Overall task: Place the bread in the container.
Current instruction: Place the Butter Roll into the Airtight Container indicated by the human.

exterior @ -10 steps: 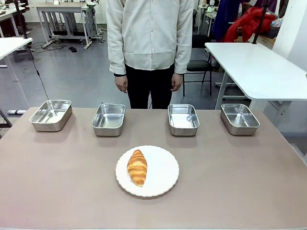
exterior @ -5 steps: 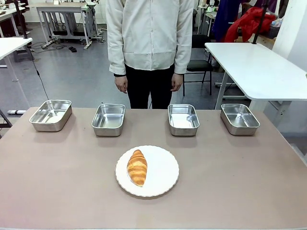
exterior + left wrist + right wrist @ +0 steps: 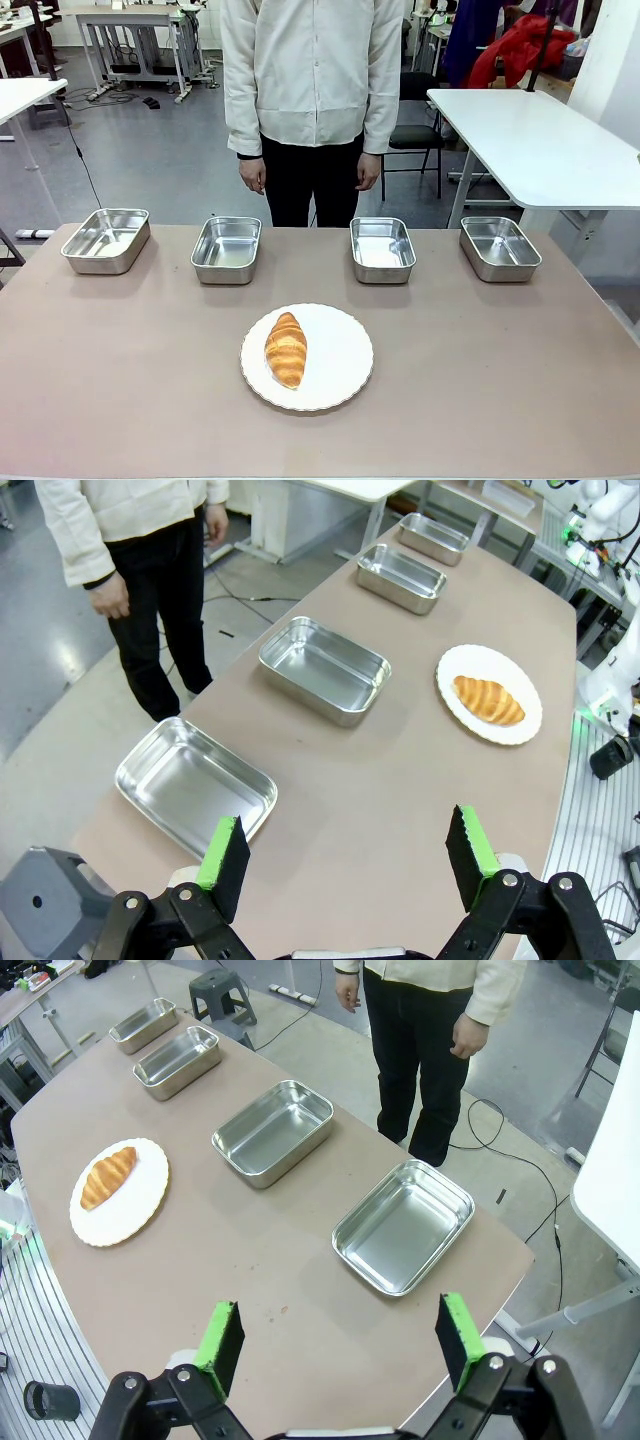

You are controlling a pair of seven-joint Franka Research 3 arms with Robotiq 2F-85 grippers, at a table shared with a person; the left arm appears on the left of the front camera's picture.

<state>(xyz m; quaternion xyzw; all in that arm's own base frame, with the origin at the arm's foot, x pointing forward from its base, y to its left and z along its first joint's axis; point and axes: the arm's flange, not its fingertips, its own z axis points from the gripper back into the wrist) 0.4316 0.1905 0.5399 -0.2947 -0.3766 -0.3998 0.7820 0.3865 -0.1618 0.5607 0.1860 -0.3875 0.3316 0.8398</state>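
Brown tabletop point(image 3: 120, 400) runs across the front view. Behind it are a grey workshop floor, white tables and a heap of red cloth point(image 3: 520, 45). One person point(image 3: 312, 80) in a pale jacket and dark trousers stands at the far edge. Both arms hang down, one hand point(image 3: 254, 176) and the other hand point(image 3: 367, 172) apart from everything on the tabletop.

Four shiny steel containers stand in a row along the far side, all alike and all holding nothing: the leftmost container point(image 3: 105, 240), the second container point(image 3: 226, 249), the third container point(image 3: 382, 249) and the rightmost container point(image 3: 500, 248). Which of them is the one meant cannot be told.

One bread point(image 3: 286, 348), a golden-brown croissant, lies on the left half of one round white plate point(image 3: 345, 360). The plate sits nearer the robot, below the gap between the second and third containers and well apart from all four.

Two tools show in the wrist views. The left tool point(image 3: 347, 830) hangs above the tabletop's left end, close to the leftmost container, with its green-padded jaws spread wide and nothing between them. The right tool point(image 3: 338, 1315) hangs above the right end, near the rightmost container, equally wide apart and gripping nothing.
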